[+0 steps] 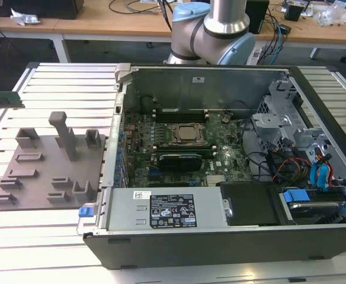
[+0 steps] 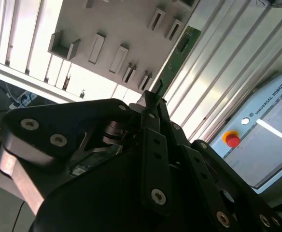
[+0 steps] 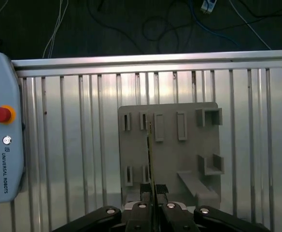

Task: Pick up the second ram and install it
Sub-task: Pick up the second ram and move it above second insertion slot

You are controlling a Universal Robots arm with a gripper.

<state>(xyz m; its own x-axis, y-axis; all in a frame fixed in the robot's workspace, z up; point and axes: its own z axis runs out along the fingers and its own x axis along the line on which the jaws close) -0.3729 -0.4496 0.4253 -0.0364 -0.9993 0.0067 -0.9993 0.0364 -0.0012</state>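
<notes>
The black metal gripper (image 3: pixel 153 189) is shut tight on the second ram (image 3: pixel 150 145), a thin, flat dark-green memory stick. In both wrist views its fingers (image 2: pixel 153 154) pinch one end of the stick, and the rest juts out over the flat grey plastic holder plate (image 3: pixel 189 145) without touching it. In the exterior view the stick sits at the nine o'clock edge, at about ten o'clock from the plate, above the ribbed aluminium table (image 1: pixel 60 83). The open black computer case (image 1: pixel 220 242) lies at three o'clock from the plate, well apart from the stick, with the square metal processor socket (image 1: pixel 186 135) on its green motherboard (image 1: pixel 220 148). A pale grey teach pendant (image 3: pixel 1 159) with a red button (image 3: pixel 1 114) lies on the table.
</notes>
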